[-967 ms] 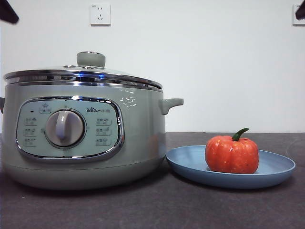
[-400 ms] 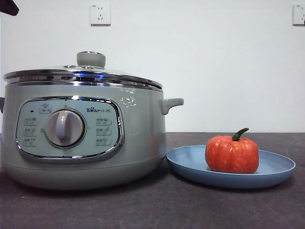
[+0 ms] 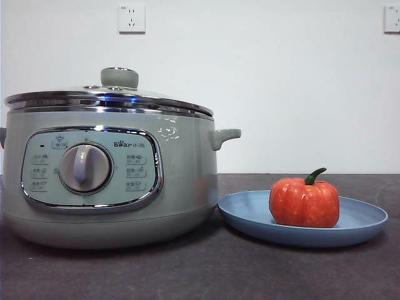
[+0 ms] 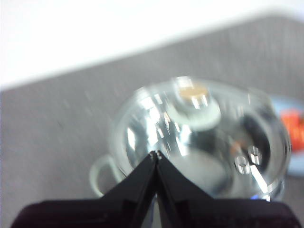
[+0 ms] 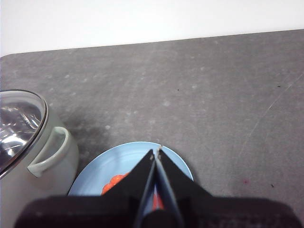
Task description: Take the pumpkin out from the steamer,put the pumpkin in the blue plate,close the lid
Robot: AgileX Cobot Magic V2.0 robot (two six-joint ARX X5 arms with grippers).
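Glass lid (image 3: pixel 109 97) sat shut on the steamer (image 3: pixel 106 175) in the front view, with the pumpkin (image 3: pixel 304 201) on the plate (image 3: pixel 359 226) at its 3 o'clock, all on the desk (image 3: pixel 206 269). Left wrist: the left end effector (image 4: pixel 156 155), pinched together and empty, hung above the lid. Right wrist: the right end effector (image 5: pixel 156 153), likewise pinched together, hung over the plate.

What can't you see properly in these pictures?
- Inside the steamer: front view, its wall hides it; left wrist view, the lid is blurred and glary.
- The pumpkin: right wrist view, the right tool covers most of it.
- Panel labels: front view, too small to read.
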